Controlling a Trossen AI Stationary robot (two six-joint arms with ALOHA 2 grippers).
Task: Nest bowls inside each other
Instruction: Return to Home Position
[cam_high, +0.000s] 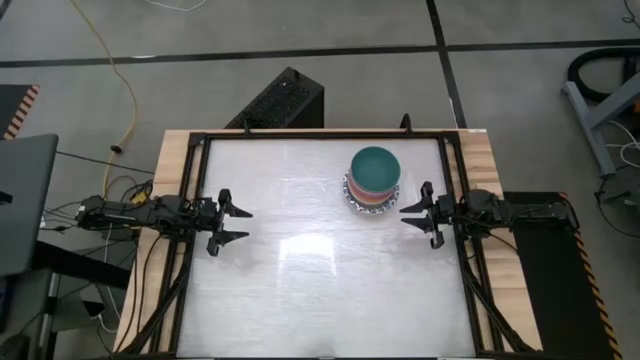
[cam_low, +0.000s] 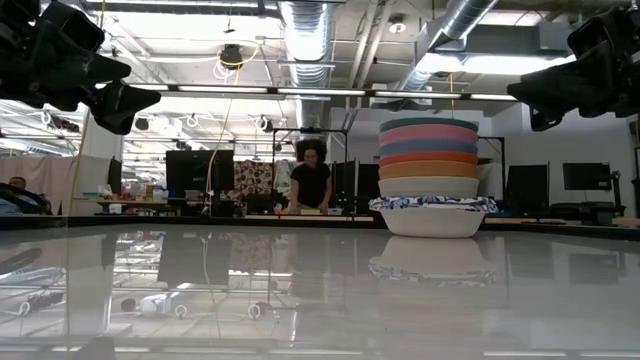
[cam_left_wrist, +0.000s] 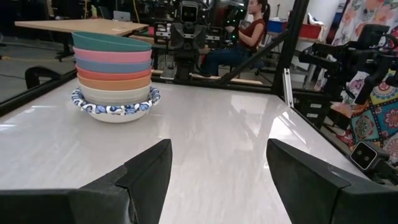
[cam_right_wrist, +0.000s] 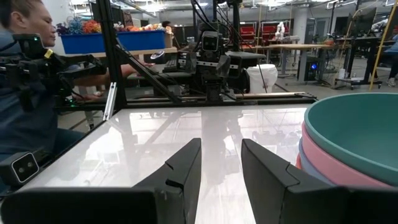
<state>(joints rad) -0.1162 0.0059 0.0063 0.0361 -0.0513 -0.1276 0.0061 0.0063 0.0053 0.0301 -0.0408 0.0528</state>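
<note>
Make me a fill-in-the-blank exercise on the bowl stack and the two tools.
Directly under the green bowl sits the ____ bowl. The bottom bowl is white with a ____ patterned rim. The left tool and the right tool are both ____, holding nothing. The stack stands nearer the ____ one.
Missing words: pink; blue; open; right.

In one stack (cam_left_wrist: 113, 78), six plain bowls (cam_low: 430, 150) are counted, one of each colour, above blue-patterned bowls (cam_left_wrist: 112, 108) whose number cannot be told.
</note>
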